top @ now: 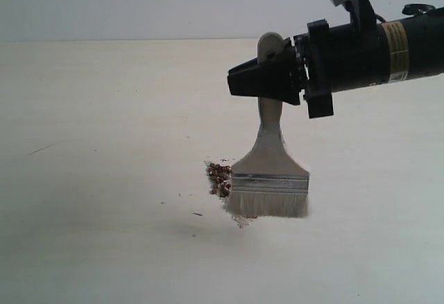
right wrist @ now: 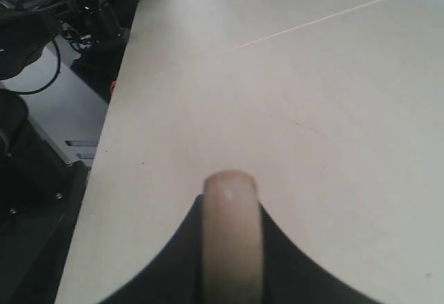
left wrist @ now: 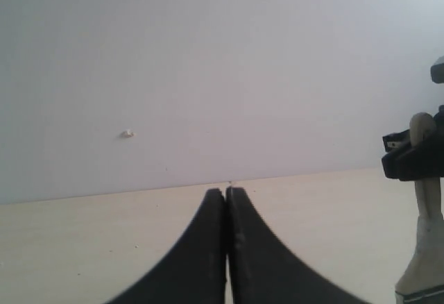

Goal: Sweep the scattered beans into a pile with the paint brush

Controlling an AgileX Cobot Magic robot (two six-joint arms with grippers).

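Wide pale-bristled wooden paint brush (top: 269, 182) | handle pinched by right gripper (top: 267, 85) | tiny reddish-brown beans (top: 219, 178) heaped just beside brush | bristles best kept pressed flat.

- A pale wooden table (top: 104, 110), broad and flat, runs back to a white wall (top: 208, 5)
- Near its middle lies a small tight pile (top: 219, 179) of reddish-brown beans (top: 223, 169) mixed with white grains
- The paint brush (top: 269, 179) hangs upright from the right gripper just beside the pile, bristle tips down
- A few stray grains (top: 242, 221) lie at the bristles' edge, with dark specks (top: 198, 214) nearby
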